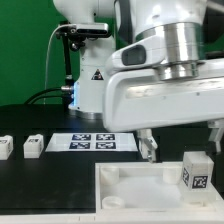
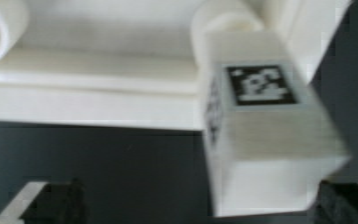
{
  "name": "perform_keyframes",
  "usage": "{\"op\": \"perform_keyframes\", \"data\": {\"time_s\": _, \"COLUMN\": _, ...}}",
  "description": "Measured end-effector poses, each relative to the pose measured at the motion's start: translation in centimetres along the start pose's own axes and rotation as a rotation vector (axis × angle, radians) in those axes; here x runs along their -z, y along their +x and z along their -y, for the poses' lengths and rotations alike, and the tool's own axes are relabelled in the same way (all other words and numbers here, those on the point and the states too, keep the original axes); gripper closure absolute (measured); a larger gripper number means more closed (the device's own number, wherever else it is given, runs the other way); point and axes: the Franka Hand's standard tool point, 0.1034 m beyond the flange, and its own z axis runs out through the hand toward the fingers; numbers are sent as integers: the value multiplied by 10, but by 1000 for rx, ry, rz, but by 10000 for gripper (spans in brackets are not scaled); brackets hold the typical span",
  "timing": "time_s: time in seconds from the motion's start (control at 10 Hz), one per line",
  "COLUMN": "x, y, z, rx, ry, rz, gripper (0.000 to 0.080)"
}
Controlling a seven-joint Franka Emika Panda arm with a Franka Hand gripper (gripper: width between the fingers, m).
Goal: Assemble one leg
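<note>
I watch remotely through two cameras. The exterior one sits low, almost at table height and close to the work. It faces across the black table toward the arm's base and a green backdrop. The marker board lies mid-frame, and the arm's wrist looms large at the exterior view's right. The wrist camera looks down along the gripper, with dark fingertips at the frame's edge, so near that the picture goes soft. Both views take in the tagged leg, which dominates the wrist view as leg, and the adjoining rim of the large white square part.
</note>
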Motion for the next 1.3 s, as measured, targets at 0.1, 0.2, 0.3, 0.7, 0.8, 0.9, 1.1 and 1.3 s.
{"op": "perform_keyframes", "data": {"time_s": 0.1, "x": -1, "y": -2, "z": 2, "rx": -8, "ry": 16, "rz": 128, "gripper": 151}}
{"op": "perform_keyframes", "data": {"time_s": 0.2, "x": -1, "y": 1, "z": 7, "rx": -20, "ry": 29, "rz": 220, "gripper": 151}}
{"op": "perform_keyframes", "data": {"time_s": 0.3, "x": 2, "y": 2, "z": 12, "rx": -22, "ry": 36, "rz": 287, "gripper": 151}}
{"op": "perform_keyframes", "data": {"time_s": 0.7, "x": -22, "y": -4, "z": 11, "rx": -26, "ry": 38, "rz": 312, "gripper": 151}}
{"op": "perform_keyframes", "data": {"time_s": 0.8, "x": -24, "y": -6, "z": 10, "rx": -28, "ry": 37, "rz": 312, "gripper": 151}}
{"op": "perform_keyframes", "data": {"time_s": 0.9, "x": -23, "y": -6, "z": 13, "rx": -40, "ry": 35, "rz": 311, "gripper": 151}}
{"op": "perform_keyframes", "data": {"time_s": 1.1, "x": -24, "y": -6, "z": 13, "rx": -39, "ry": 35, "rz": 312, "gripper": 273}}
{"op": "perform_keyframes", "data": {"time_s": 1.3, "x": -24, "y": -6, "z": 14, "rx": -82, "ry": 31, "rz": 312, "gripper": 407}}
